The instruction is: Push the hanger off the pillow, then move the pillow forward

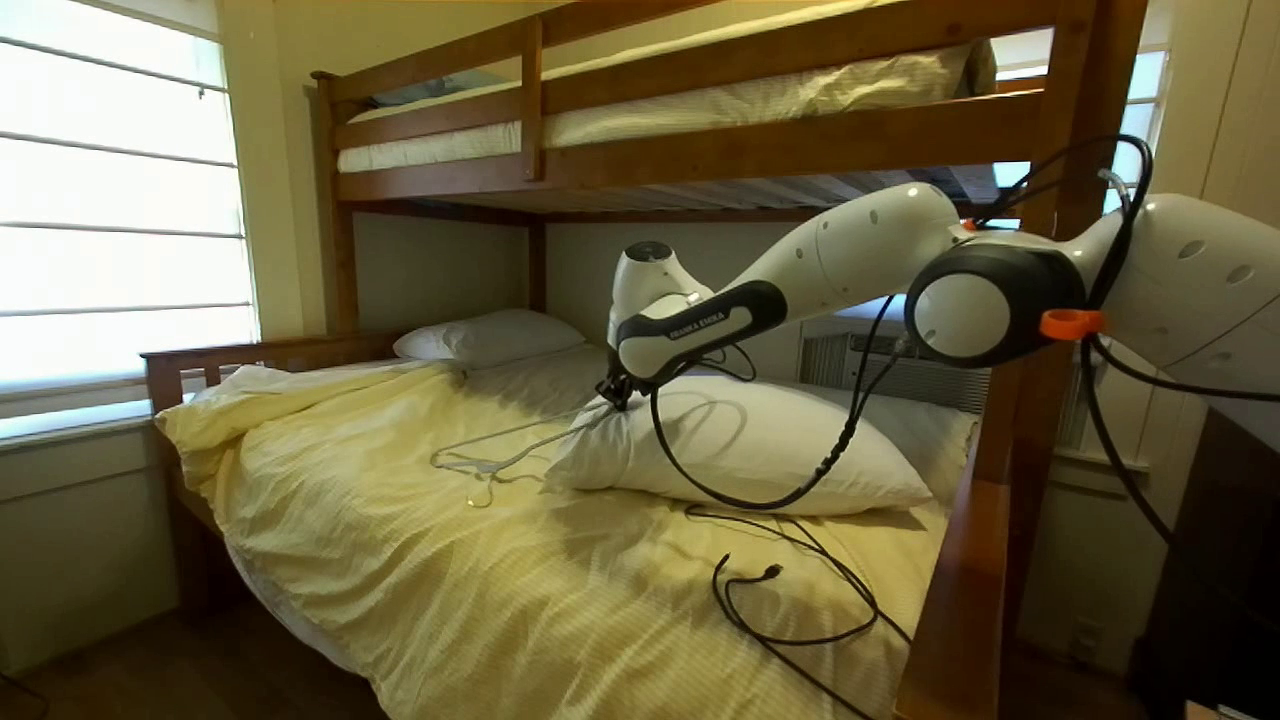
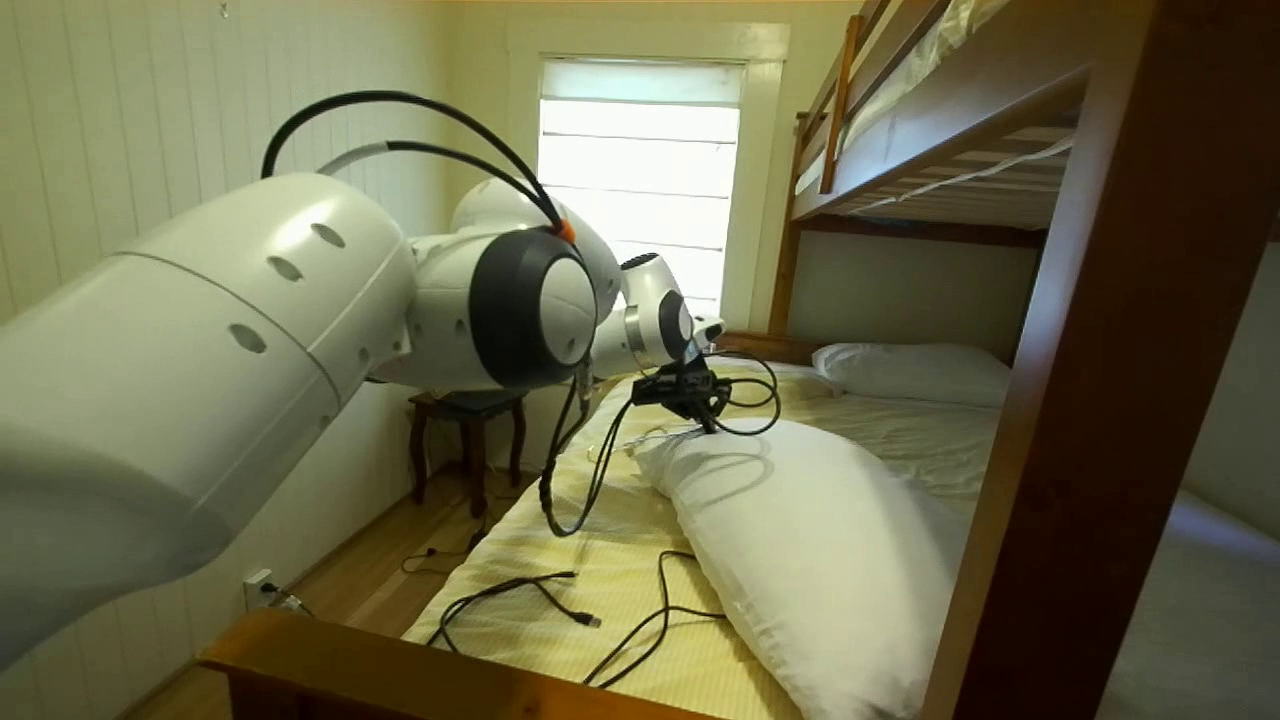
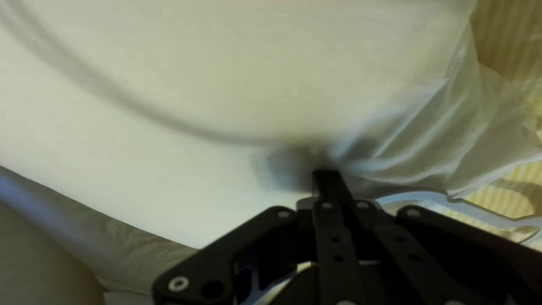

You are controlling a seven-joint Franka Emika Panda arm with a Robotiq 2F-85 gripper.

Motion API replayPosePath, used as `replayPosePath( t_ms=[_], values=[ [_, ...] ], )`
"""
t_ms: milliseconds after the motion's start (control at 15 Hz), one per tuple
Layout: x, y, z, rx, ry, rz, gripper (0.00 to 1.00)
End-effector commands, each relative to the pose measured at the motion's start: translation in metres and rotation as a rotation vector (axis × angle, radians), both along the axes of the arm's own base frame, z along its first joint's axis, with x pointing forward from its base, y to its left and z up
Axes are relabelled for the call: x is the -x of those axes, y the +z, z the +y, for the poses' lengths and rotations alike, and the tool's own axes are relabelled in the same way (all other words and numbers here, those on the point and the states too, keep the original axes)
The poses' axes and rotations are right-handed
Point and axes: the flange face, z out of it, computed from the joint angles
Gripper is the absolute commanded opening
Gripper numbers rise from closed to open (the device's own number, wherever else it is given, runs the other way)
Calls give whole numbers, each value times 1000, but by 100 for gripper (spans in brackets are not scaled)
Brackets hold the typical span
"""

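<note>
The plump white pillow (image 1: pixel 780 435) lies on the bed; it also shows in an exterior view (image 2: pixel 800 540) and fills much of the wrist view (image 3: pixel 237 63). The thin grey hanger (image 1: pixel 487 466) lies at the pillow's end with its hook on the yellow cover; its far part reaches beneath my gripper. In the wrist view the hanger (image 3: pixel 478 210) runs along the pillow's edge, partly hidden behind my fingers. My gripper (image 1: pixel 616 402) has its fingers together, tips down against the pillow's corner (image 3: pixel 326 173), where the fabric creases. I cannot tell whether any fabric is pinched.
Black cables (image 1: pixel 800 640) lie on the yellow cover (image 1: pixel 400 560) near the pillow. A flatter pillow (image 1: pixel 500 338) lies at the far end. The wooden bed post (image 2: pixel 1050 400) and upper bunk (image 1: pixel 700 150) frame the space. The arm's own cable (image 1: pixel 830 460) hangs by the pillow.
</note>
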Motion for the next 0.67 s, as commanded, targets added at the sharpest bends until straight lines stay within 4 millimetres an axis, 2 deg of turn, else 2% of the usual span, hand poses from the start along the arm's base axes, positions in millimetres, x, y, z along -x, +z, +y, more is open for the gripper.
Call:
replayPosePath(
  t_ms=[0,333,600],
  values=[
    [-14,0,5,-35,24,-85,0],
    [-22,0,8,-112,38,-162,0],
    [-29,4,-1,-163,31,-263,0]
  ],
)
